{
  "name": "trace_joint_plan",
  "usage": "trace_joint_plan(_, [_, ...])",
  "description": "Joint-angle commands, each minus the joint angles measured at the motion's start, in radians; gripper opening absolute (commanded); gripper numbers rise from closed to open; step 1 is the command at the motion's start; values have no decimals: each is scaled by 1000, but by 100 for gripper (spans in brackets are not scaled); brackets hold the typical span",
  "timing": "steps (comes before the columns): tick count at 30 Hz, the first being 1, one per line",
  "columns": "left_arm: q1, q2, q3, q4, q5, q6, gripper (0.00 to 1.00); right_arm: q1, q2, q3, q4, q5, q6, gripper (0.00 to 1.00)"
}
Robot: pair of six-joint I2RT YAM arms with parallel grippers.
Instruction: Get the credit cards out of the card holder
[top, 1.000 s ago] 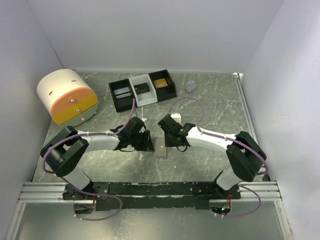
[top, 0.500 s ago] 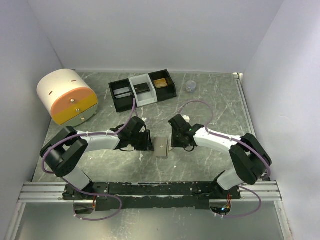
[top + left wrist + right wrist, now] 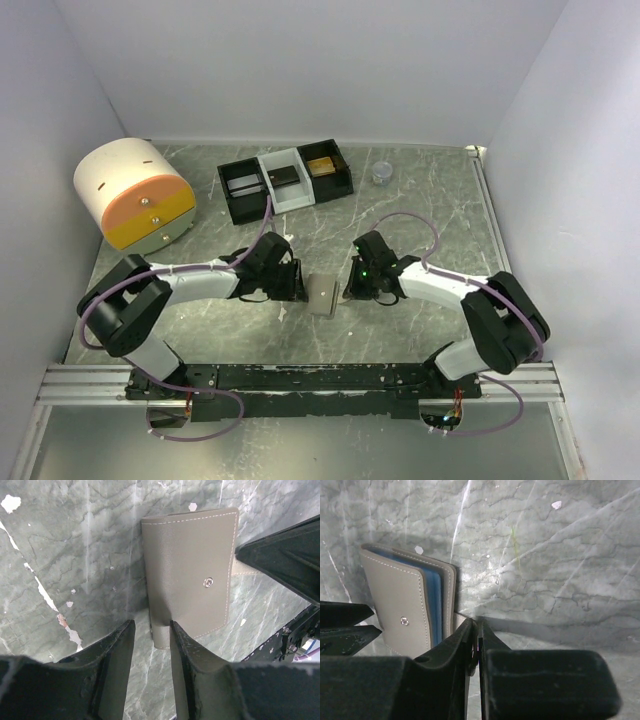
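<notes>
Small flat grey two-leaf card holder [image 3: 322,296], with stitched edges and a metal snap, rests on the grey-green marbled desk [image 3: 450,190] near its front middle, between the two arms. The left fingers [image 3: 117,655] stand apart, one corner of the holder lying in the gap between them with a strip of desk showing beside it, so the holder is not clamped. The right fingers [image 3: 452,650] are drawn together to a thin slit, tips just beside the holder's opposite edge, where pale blue lining shows; whether they pinch anything cannot be told. Well behind stand a black-and-white three-compartment tray [image 3: 285,182], a white-and-orange drum-shaped drawer unit [image 3: 120,175] and a small clear round pot [image 3: 383,172].
</notes>
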Motion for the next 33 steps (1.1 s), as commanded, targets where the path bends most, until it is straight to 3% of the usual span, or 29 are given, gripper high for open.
trace_joint_plan(1, [-10,-46,32,0,-13,22,48,-3,-40,-17,56,-57,-3,4])
trace_joint_plan(7, [-29,-89,58,14,-11,48,62,-2,-77,7,145,-182,-54,0])
trace_joint_plan(12, [-42,-88,63,34,-15,55,67,-2,-79,35,179,-290,-78,0])
trace_joint_plan(22, [-50,-102,59,-47,-122,20,67,-1,-93,72,266,-450,-68,0])
trace_joint_plan(33, [-51,-251,-28,-143,-278,-58,56,53,1,166,273,-569,-99,0])
